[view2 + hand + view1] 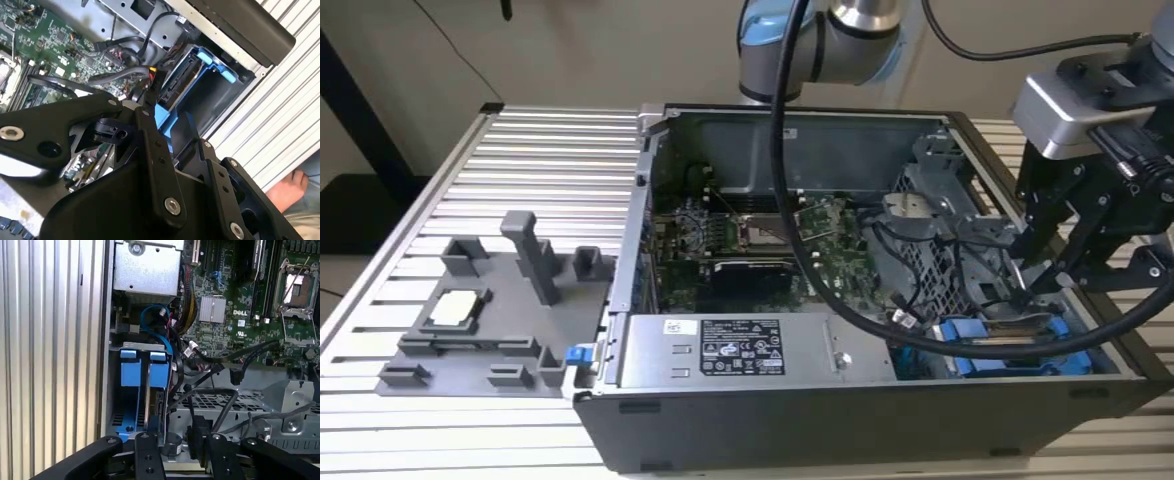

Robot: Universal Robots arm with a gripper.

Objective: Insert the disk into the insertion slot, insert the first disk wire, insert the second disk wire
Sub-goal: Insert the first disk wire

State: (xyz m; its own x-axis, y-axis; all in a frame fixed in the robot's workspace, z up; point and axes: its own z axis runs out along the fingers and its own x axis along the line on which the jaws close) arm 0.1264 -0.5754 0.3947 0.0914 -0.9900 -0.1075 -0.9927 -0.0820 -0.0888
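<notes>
Disk (1011, 328) in blue carrier, seated on edge inside insertion slot (937, 262), just beneath fingers (146, 452); long axis level, parallel to case's near wall. Fingers parted, clamping nothing, black cable plug (197, 432) loose between them. Slatted metal desk (547, 150) under open computer case (854, 425); pale wall behind.

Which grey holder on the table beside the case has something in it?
The flat square holder at the exterior view's left, with a pale chip in it; the tall post and small blocks carry nothing.
</notes>
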